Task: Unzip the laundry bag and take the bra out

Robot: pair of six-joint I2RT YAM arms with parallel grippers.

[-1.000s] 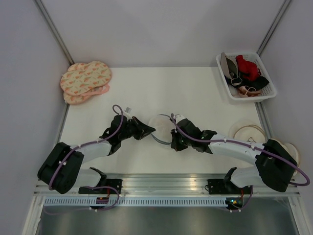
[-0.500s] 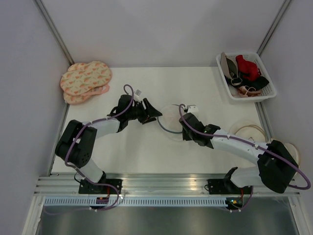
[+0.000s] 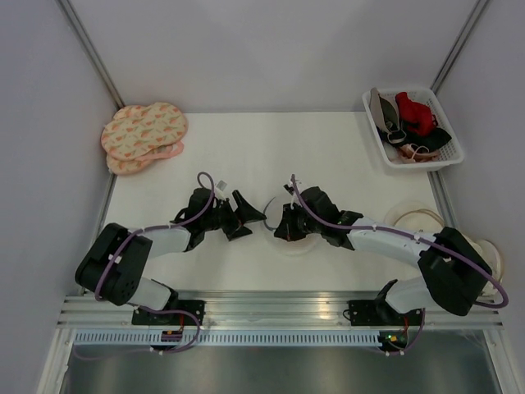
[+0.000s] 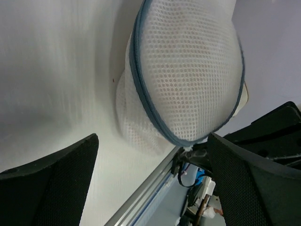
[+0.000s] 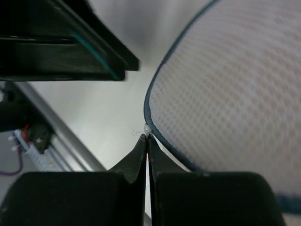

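Bag (image 4: 188,75): it lies on the table (image 3: 246,156) between the two grippers, with the dome turned toward the left wrist camera.
Zipper (image 4: 141,101): the dark rim looks closed along all the part that is visible.
Bra (image 4: 193,47): it is not out yet. Only a peach tint shows through the mesh, so I judge it is inside the bag.
Left gripper (image 4: 153,136): jaws wide open, holding nothing. The fingers are just beside the bag, one on each side of its near end.
Right gripper (image 5: 147,137): jaws closed. The tips pinch at a small pale pull (image 5: 146,128) on the rim.
Risk 1: the pull is tiny and only the very tips hold it, so it may slip out when the arm begins to draw.
Risk 2: nothing holds the bag, so it may slide or roll with the pull and the zipper will not open.
Risk 3: the mesh may bunch under the slider and jam it.
Hidden: in the top view the grippers cover most of the bag.
Unclear: I cannot tell how much of the pull is between the tips, or where the zipper ends.
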